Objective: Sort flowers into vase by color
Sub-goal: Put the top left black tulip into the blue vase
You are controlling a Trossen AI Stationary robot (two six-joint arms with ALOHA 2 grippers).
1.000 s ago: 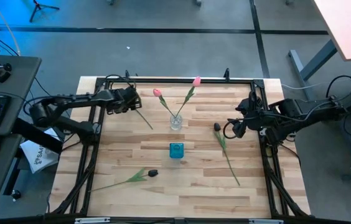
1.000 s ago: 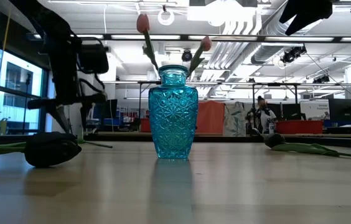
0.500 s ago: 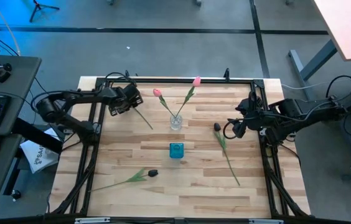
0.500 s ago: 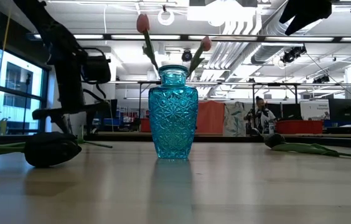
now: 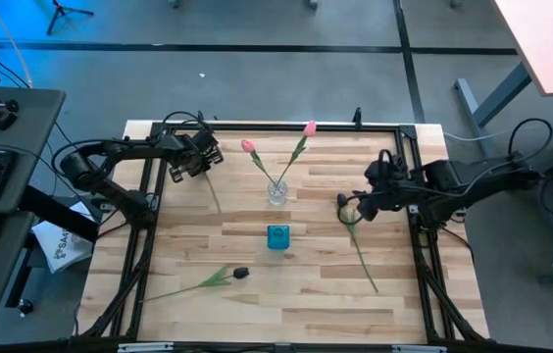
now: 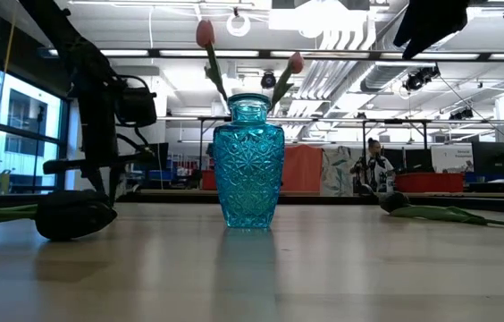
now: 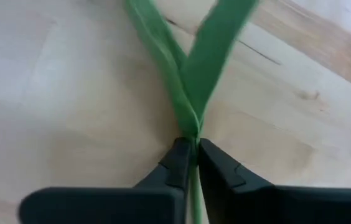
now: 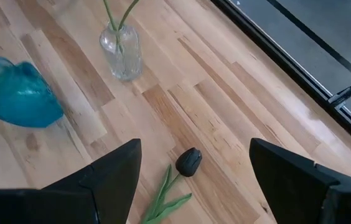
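A clear vase (image 5: 276,191) at the table's middle holds two pink flowers (image 5: 248,146) (image 5: 310,127). Nearer stands a blue vase (image 5: 277,236). At the far left, my left gripper (image 5: 203,160) is shut on a green flower stem (image 7: 163,62); its head does not show. Toward the right, my right gripper (image 8: 195,147) hangs open above a dark flower, whose bud (image 8: 189,160) lies on the table between the fingers, untouched. Another dark flower (image 5: 241,272) lies flat near the front left. My left gripper pinches the stem between its two fingertips (image 7: 177,163), right where its two leaves (image 7: 191,130) join. The stem runs on back between the fingers. The leaves and stem spread away from the fingertips over the wood. Whether the stem is clear of the table, I cannot tell.
A black frame (image 5: 257,126) rims the table. The right-hand dark flower's stem (image 5: 360,253) lies slanting toward the front right. In the low view the blue vase (image 6: 248,161) stands in the middle, with a dark bud (image 6: 75,215) to one side.
My left gripper has shut on the stem, and the stem's free end has swung toward the table's left. My right gripper has moved toward the table's left, over the dark flower's bud, staying open.
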